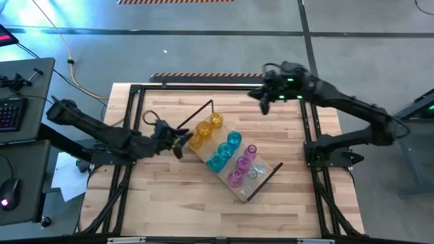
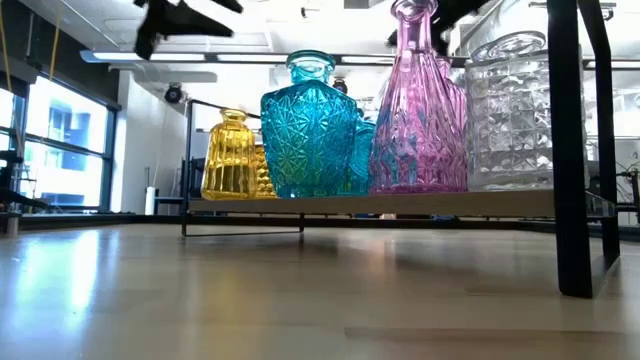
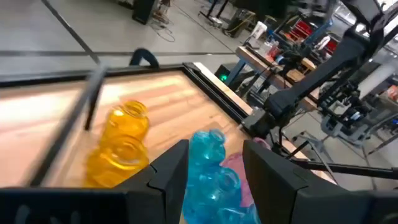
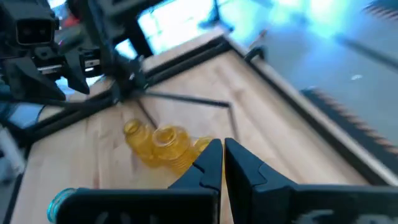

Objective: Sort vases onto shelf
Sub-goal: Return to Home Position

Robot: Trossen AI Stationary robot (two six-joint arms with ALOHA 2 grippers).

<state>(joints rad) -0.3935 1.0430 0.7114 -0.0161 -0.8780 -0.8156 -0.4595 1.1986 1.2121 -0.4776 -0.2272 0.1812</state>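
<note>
High view: the shelf [image 1: 270, 167] lies diagonally mid-table [image 1: 163, 203]. The vases stand on it grouped by colour: yellow vases [image 1: 203, 129] at the far-left end, then teal vases [image 1: 226, 149], pink vases [image 1: 242, 163] and clear vases [image 1: 256, 169] at the near-right end. None loose on the table. Left pincer [image 1: 178, 141] is just beside the yellow group. Right pincer [image 1: 263, 102] is well apart, over the table's far side.

Low view: all upright on the board, shoulder to shoulder. Cut-facet glass with narrow necks over wider bodies.

Left wrist view: left pincer [image 3: 214, 171] is partly open and holds nothing, yellow and teal vases just ahead.

Right wrist view: right pincer [image 4: 222, 165] is narrow, fingers almost touching, empty, yellow vases beyond.

Handling, my read:
- The vases are rigid, brittle and light.
- The glass is slick, though the facets give the pads some bite.
- Tall ones probably tip easily.
- Best hold is from above at the neck or upper shoulder, with low squeeze.
- Rows are tight, so a side approach risks knocking neighbours.
- The left arm should lift clear before swinging away.
</note>
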